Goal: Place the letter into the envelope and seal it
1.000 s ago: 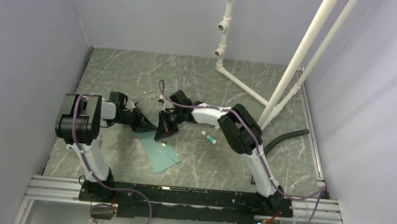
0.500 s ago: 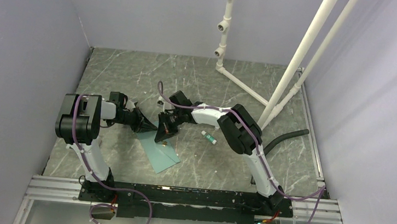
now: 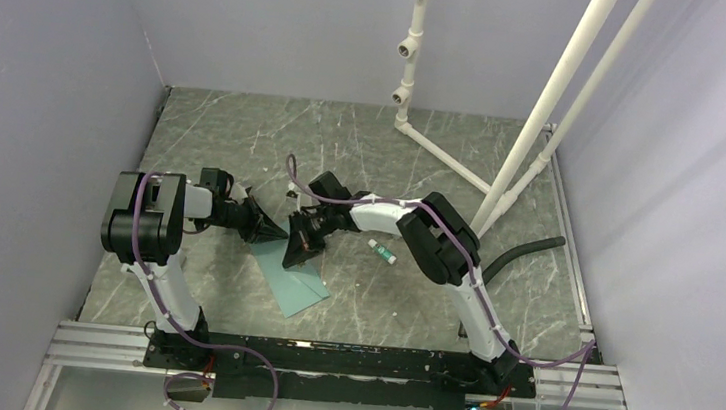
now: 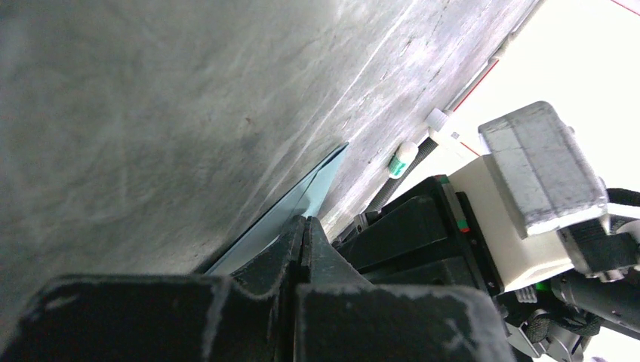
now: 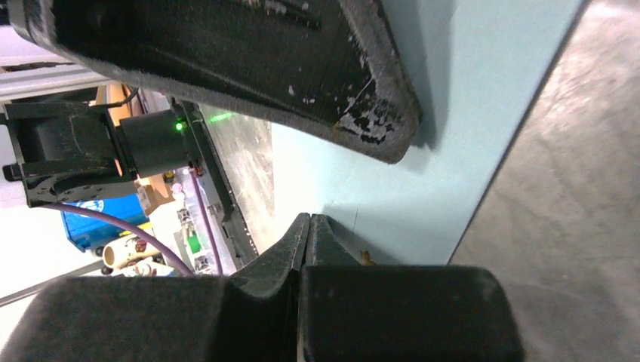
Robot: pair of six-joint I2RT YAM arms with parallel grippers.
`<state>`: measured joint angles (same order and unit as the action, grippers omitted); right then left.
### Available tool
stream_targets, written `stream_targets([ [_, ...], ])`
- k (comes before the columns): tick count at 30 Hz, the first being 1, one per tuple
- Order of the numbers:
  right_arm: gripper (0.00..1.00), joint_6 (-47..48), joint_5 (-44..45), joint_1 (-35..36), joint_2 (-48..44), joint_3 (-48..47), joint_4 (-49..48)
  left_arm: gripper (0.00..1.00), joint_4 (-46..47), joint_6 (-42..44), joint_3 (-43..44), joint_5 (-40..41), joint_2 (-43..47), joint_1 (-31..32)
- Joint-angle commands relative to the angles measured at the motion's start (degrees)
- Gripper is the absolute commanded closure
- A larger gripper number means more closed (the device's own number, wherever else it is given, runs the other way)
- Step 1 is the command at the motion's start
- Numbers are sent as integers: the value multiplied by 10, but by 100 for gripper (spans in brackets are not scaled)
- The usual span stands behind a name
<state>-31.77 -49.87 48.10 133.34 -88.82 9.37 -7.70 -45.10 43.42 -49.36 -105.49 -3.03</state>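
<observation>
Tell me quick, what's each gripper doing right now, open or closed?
Left gripper: closed, tip by the envelope, no grip visible.
Right gripper: closed, nothing held, tip over the envelope.

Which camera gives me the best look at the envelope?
The top view: the envelope lies flat on the table, most of its outline visible. The left wrist shows only a thin sliver, the right wrist only a close patch.

Pale lavender walls [image 3: 54,35] enclose a grey-green marbled tabletop [image 3: 245,133]. White plastic pipes [image 3: 548,102] rise at its far right, and even, soft light falls throughout.
</observation>
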Motion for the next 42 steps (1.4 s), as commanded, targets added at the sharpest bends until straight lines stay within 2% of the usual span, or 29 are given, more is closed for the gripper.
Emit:
stream_targets([
  [1, 100, 15, 35, 18, -2, 38, 33, 98, -40, 11, -10, 62, -24, 1],
  [12, 100, -12, 43, -5, -31, 84, -20, 98, -45, 15, -10, 64, -20, 0],
  [18, 100, -18, 7, -13, -74, 96, -58, 97, -48, 16, -7, 63, -20, 0],
  [23, 100, -45, 8, -14, -77, 63, -91, 98, -45, 16, -7, 62, -20, 0],
  [31, 100, -33, 41, -13, -15, 3, -25, 97, -46, 19, -6, 61, -21, 0],
  [37, 100, 8, 33, -13, -16, 27, 21, 98, -49, 21, -3, 61, -22, 0],
  [42, 100, 58, 25, -14, -47, 90, 48, 98, -57, 21, 9, 63, -24, 0],
])
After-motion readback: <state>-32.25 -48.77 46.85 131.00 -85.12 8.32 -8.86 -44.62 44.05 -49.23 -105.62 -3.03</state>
